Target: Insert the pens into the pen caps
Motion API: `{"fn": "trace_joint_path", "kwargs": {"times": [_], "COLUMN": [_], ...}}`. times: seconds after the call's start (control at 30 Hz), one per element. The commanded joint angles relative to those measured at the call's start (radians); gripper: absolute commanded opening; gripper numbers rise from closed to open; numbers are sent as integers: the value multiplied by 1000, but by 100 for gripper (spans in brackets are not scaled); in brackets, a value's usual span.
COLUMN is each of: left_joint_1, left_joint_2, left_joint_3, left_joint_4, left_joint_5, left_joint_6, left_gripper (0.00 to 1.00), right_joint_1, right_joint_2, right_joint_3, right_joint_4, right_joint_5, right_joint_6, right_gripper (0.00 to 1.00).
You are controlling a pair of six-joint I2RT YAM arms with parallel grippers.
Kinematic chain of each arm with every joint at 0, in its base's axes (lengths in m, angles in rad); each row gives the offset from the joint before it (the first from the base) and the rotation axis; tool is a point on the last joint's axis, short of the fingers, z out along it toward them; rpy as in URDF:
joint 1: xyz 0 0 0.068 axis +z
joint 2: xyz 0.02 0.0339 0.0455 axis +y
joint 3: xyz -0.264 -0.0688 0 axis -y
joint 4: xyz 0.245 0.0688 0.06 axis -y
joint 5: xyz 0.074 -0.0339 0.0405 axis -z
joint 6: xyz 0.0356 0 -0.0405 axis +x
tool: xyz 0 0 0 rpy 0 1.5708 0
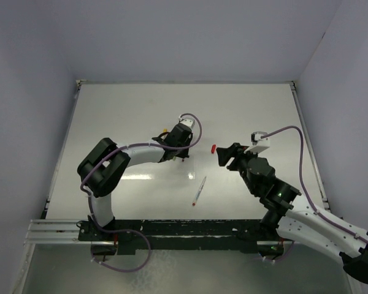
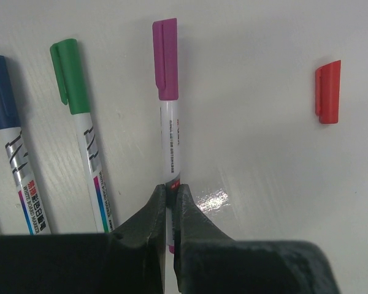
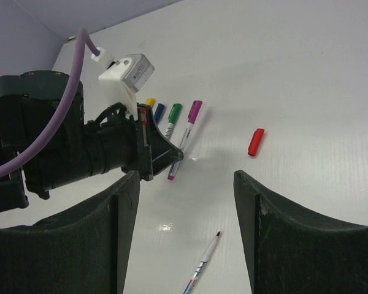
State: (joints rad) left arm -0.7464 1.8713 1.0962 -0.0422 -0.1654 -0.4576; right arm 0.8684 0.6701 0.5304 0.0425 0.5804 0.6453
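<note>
My left gripper (image 2: pixel 170 187) is shut and empty over the white barrel of the purple-capped pen (image 2: pixel 170 135), which lies on the table pointing away from me. Left of it lie a green-capped pen (image 2: pixel 80 122) and a blue-capped pen (image 2: pixel 9 147); a yellow-capped pen (image 3: pixel 150 102) shows in the right wrist and top external views. A loose red cap (image 2: pixel 327 92) lies to the right, apart from them. An uncapped pen (image 1: pixel 199 190) lies nearer the arms' bases. My right gripper (image 3: pixel 185 174) hovers open and empty beside the red cap (image 1: pixel 213 148), facing the left gripper (image 1: pixel 181 155).
The white table (image 1: pixel 122 116) is walled in at the back and on both sides. The left arm's purple cable (image 3: pixel 61 116) loops over its wrist. A dark rail (image 1: pixel 184 229) runs along the near edge by the arms' bases.
</note>
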Motion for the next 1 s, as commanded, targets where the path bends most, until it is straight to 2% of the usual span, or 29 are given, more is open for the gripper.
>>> {"fn": "trace_joint_path", "kwargs": {"times": [0.0, 0.17, 0.53, 0.8, 0.97], "left_joint_1": [7, 7, 9, 10, 7], "left_joint_2": [21, 34, 30, -47, -139], "left_joint_3": [44, 53, 65, 105, 84], "left_joint_4": [-5, -18, -26, -59, -59], "left_joint_5": [-25, -34, -34, -56, -20], "left_joint_6": [-29, -44, -50, -4, 10], "left_gripper": [8, 11, 30, 35, 37], "right_joint_1": [-2, -2, -2, -2, -2], "right_joint_2": [1, 16, 16, 26, 27], "right_joint_3": [-9, -19, -29, -21, -12], "right_joint_4": [50, 57, 68, 68, 54], "right_joint_5": [-20, -29, -43, -39, -26], "right_joint_6": [19, 29, 25, 10, 23], "right_gripper": [65, 65, 65, 66, 66]}}
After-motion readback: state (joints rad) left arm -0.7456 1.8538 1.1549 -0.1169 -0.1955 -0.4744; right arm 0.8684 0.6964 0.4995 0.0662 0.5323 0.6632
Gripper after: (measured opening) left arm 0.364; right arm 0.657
